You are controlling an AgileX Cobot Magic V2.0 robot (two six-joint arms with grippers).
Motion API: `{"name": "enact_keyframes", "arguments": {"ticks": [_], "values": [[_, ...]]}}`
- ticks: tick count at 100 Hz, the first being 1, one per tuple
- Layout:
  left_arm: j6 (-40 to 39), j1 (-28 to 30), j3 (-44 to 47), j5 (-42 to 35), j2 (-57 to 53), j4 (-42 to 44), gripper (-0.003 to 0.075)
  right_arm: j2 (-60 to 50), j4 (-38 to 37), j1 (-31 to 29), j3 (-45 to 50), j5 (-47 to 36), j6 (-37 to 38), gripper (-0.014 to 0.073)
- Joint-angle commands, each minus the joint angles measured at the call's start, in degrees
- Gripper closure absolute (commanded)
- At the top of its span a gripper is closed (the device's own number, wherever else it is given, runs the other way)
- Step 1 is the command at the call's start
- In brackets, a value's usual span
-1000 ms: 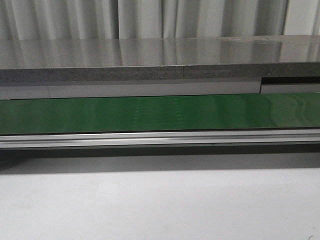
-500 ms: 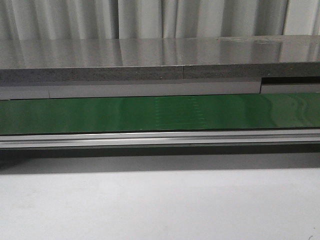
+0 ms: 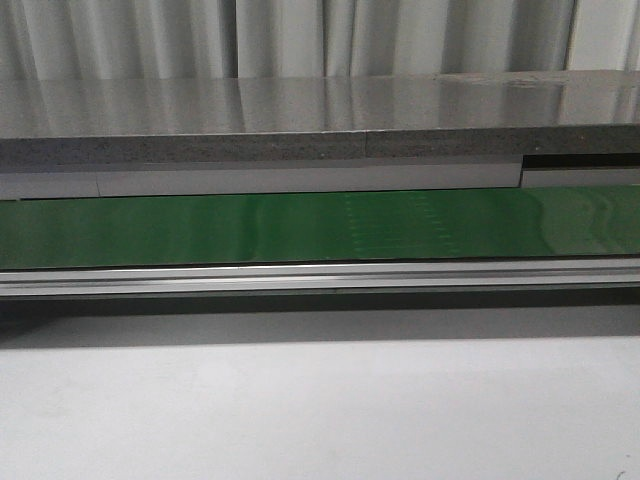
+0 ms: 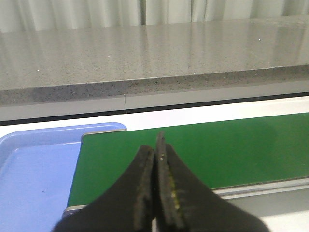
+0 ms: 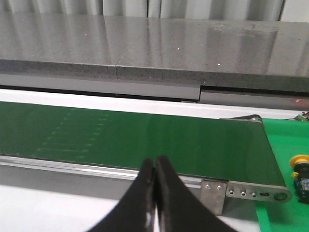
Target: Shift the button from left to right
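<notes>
A button (image 5: pixel 300 174) with a yellow cap and a black body lies on a bright green mat (image 5: pixel 285 145) past the right end of the green conveyor belt (image 5: pixel 145 137); it shows only at the edge of the right wrist view. My right gripper (image 5: pixel 155 162) is shut and empty, over the belt's near rail, well apart from the button. My left gripper (image 4: pixel 155 145) is shut and empty over the belt's left end (image 4: pixel 193 150). Neither gripper shows in the front view.
A blue tray (image 4: pixel 34 164) lies just past the belt's left end. A grey stone counter (image 3: pixel 320 120) runs behind the belt (image 3: pixel 320 228). An aluminium rail (image 3: pixel 320 278) edges the belt, with a white table surface (image 3: pixel 320 410) in front.
A faint pale pattern on the belt has shifted to the right across the front view. Nothing else differs.
</notes>
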Motion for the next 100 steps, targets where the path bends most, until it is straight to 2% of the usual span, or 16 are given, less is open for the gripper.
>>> {"name": "enact_keyframes", "arguments": {"ticks": [1, 14, 52, 100], "values": [[-0.2, -0.6, -1.6, -4.6, 0.5, -0.7, 0.0741, -2.6, -1.2, 0.2, 1.2, -6.7, 1.0, 0.0661], [-0.2, -0.6, -1.6, -4.6, 0.5, -0.7, 0.0741, -7.5, -2.5, 0.2, 5.3, -8.9, 1.0, 0.0661], [-0.2, -0.6, -1.6, -4.6, 0.5, -0.7, 0.0741, -7.3, -6.8, 0.4, 13.8, -20.4, 5.2, 0.0661], [-0.2, -0.6, -1.6, -4.6, 0.5, -0.7, 0.0741, -7.3, -7.1, 0.4, 13.7, -19.1, 5.5, 0.0661]]}}
